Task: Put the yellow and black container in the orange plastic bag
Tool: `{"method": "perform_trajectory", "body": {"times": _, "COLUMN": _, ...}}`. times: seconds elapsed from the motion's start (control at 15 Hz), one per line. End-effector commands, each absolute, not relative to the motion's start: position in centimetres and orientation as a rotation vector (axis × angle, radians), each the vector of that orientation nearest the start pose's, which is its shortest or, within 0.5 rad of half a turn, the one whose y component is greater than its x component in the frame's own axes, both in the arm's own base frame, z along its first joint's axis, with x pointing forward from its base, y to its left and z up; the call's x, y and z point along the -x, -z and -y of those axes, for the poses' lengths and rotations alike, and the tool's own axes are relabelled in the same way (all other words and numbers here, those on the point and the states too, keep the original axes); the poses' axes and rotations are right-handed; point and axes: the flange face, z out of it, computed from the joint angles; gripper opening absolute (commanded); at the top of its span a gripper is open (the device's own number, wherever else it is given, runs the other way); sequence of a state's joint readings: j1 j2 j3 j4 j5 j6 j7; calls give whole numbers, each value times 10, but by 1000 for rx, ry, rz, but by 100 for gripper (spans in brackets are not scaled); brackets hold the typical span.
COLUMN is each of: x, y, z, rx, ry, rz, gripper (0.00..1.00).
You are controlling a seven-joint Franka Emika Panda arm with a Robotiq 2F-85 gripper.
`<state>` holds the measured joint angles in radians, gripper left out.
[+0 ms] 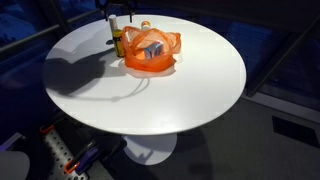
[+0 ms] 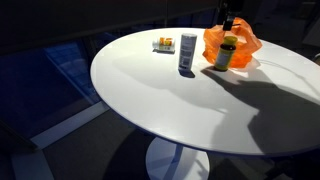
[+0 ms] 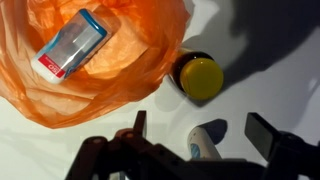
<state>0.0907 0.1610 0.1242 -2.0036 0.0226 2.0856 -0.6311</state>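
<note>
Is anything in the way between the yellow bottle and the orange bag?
No, nothing visible is. The bottle stands right beside the bag's edge, with no other thing between them. A box already lies inside the bag, on the far side from the bottle.

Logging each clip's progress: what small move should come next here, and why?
Probably descend onto the yellow and black container: it stands upright outside the orange bag, and the gripper hangs open and empty roughly above it.

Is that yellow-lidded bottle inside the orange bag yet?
Not yet. The bottle stands upright on the white table beside the orange bag; only a small box lies inside.
</note>
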Motion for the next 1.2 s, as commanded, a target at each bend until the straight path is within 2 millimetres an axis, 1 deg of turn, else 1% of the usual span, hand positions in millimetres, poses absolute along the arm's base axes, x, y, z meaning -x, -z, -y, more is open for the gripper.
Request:
{"method": "perform_trajectory", "body": {"times": 0.0, "x": -573, "y": -369, "z": -135, "rx": 2761, "ry": -81, "rz": 1343, "gripper": 100}}
{"method": "perform_trajectory", "body": {"times": 0.2, "x": -570, "y": -362, "z": -144, "rx": 2731, "ry": -105, "rz": 1382, "gripper": 100}}
{"method": "perform_trajectory", "body": {"times": 0.4, "x": -564, "y": -357, "z": -147, "rx": 2722, "ry": -133, "rz": 1388, "gripper": 100}}
{"method": "perform_trajectory", "body": {"times": 0.93, "x": -549, "y": -352, "z": -138, "rx": 2772, "ry": -190, "rz": 1306, "gripper": 100}}
{"method": "perform_trajectory", "body": {"times": 1.13, "x": -542, "y": -348, "z": -131, "rx": 2798, "ry": -205, "rz": 1264, "gripper": 100}}
